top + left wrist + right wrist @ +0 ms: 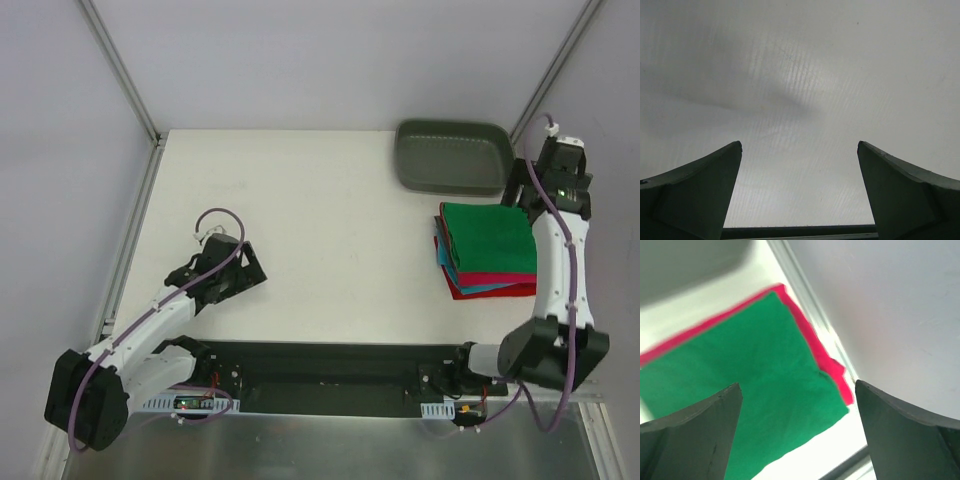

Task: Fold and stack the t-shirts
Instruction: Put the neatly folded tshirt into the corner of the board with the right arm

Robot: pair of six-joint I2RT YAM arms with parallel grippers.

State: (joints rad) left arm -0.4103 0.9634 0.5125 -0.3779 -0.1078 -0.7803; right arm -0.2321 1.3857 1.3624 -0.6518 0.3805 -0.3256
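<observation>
While left fingers (695, 195) and right fingers (905, 435) gape empty, green t-shirt (490, 237) tops folded crimson, teal, red stack (472, 291).

The left arm (150, 325) lies low and bent, its elbow tucked behind the claw, and the left gripper (800, 146) holds its jaws spread wide with both fingers level. The right arm (558, 270) stretches far out, forearm rising behind its claw. The right gripper (798, 385) tilts downward with its jaws wide apart.
</observation>
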